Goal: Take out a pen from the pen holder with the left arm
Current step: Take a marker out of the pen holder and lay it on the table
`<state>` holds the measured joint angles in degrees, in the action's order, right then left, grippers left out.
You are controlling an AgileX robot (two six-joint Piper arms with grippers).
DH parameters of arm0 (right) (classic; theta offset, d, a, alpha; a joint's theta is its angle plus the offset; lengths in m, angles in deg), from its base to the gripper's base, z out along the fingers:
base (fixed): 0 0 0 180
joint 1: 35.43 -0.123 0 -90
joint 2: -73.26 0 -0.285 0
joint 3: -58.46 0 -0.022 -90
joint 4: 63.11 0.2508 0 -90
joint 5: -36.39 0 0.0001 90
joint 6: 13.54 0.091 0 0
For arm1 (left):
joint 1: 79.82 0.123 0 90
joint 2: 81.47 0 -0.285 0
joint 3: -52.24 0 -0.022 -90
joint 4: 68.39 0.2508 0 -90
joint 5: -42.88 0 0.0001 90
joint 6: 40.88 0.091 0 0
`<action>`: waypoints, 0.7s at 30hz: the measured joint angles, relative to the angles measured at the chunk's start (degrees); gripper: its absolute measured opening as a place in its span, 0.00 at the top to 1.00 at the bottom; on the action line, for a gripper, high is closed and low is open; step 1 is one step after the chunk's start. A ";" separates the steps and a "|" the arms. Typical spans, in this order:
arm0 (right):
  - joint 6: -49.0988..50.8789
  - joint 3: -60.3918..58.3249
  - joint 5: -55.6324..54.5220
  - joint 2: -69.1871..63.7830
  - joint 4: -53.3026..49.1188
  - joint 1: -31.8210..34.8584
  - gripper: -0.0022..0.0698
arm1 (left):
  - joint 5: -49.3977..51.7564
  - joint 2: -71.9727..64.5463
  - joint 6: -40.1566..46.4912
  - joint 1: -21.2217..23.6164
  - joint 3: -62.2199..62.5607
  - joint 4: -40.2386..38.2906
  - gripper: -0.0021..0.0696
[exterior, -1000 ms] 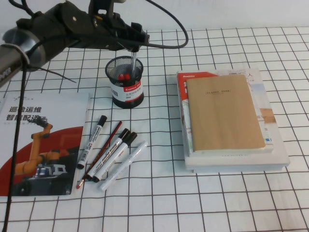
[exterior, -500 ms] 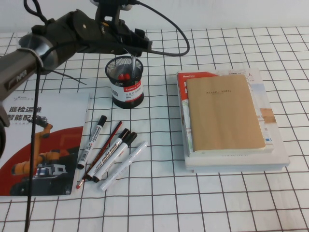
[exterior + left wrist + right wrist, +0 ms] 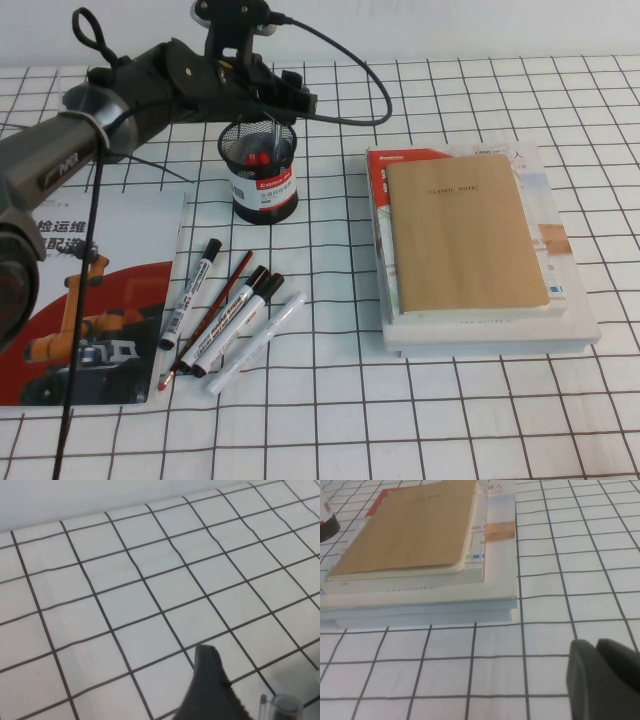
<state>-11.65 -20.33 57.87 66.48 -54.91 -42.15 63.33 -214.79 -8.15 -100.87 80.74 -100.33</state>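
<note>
A black mesh pen holder point(image 3: 264, 172) stands on the gridded table at the back, left of centre. Inside it are red-capped pens point(image 3: 262, 157) and an upright clear pen point(image 3: 273, 135). My left gripper point(image 3: 288, 101) hovers right above the holder's mouth, over the clear pen's top, open and holding nothing. In the left wrist view, one dark finger point(image 3: 210, 692) shows, with the clear pen's top point(image 3: 285, 708) beside it; the other finger is out of frame. My right gripper point(image 3: 596, 647) is shut and empty, low over the table near the book stack point(image 3: 420, 555).
Several markers and pens point(image 3: 232, 315) lie loose on the table in front of the holder. A printed booklet point(image 3: 90, 300) lies at the left. A stack of books with a tan notebook on top point(image 3: 465, 235) fills the right side.
My left arm has swung further right and come down a little over the holder, so less of the clear pen shows below the gripper. Nothing else moved.
</note>
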 joint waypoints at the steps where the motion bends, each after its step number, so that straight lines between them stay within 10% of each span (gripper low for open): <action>1: 0.00 0.00 0.00 0.00 0.00 0.00 0.99 | -0.42 -0.14 0.00 0.00 0.12 0.01 0.41; 21: 0.00 0.00 0.00 0.00 0.00 0.00 0.99 | -2.65 -1.42 0.69 0.00 0.32 -0.53 0.42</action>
<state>-11.65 -20.33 57.87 66.48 -54.91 -42.15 60.68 -216.21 -7.46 -100.87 81.07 -100.86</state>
